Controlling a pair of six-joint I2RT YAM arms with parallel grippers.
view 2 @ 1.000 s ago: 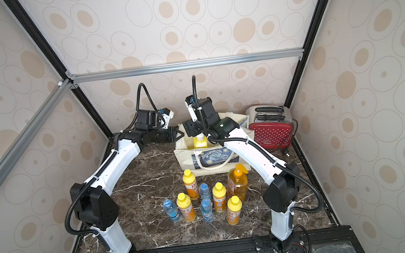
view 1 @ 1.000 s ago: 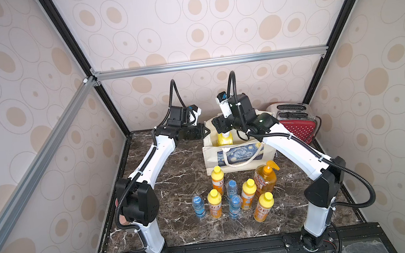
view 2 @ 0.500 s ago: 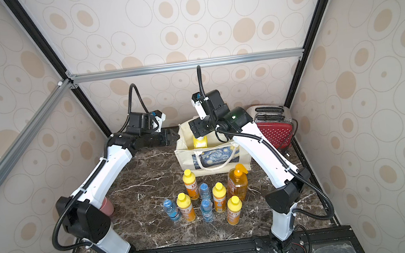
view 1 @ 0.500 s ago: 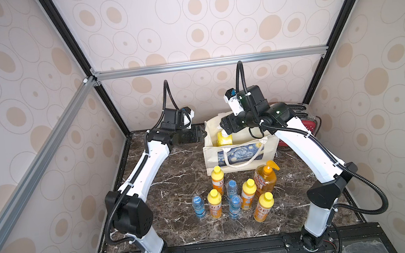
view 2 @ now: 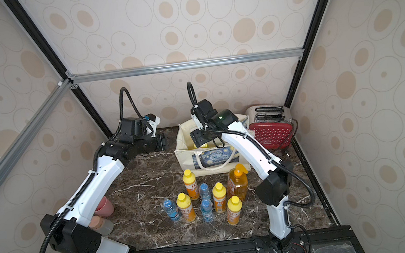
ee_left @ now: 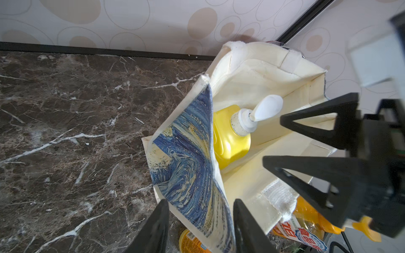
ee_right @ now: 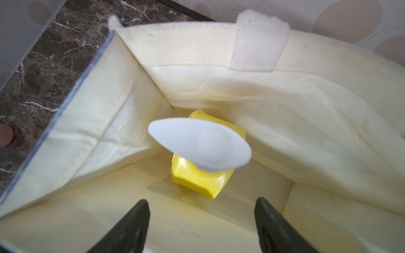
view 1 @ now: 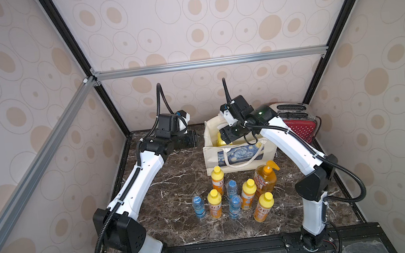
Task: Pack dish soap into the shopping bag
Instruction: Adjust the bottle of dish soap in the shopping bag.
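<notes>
The shopping bag (view 1: 241, 154) stands open at the back of the marble table, with the big yellow pump bottle of dish soap (ee_left: 230, 140) upright inside it. My right gripper (ee_right: 202, 219) hovers open over the bag's mouth, above the white pump (ee_right: 199, 146), holding nothing. My left gripper (view 1: 197, 139) is open just left of the bag; the bag's printed side edge (ee_left: 197, 175) shows between its fingers without being pinched. In front of the bag stand the amber pump bottle (view 1: 266, 181) and several small orange yellow-capped bottles (view 1: 218, 181).
Three small blue-capped water bottles (view 1: 234, 205) stand among the orange ones. A red dotted toaster (view 1: 300, 125) sits right of the bag at the back. Two cups (view 2: 103, 208) stand by the left arm's base near the left wall.
My left gripper has opened and eased slightly away from the bag's left edge. The right gripper lifted, then came back down over the bag's mouth, staying open.
</notes>
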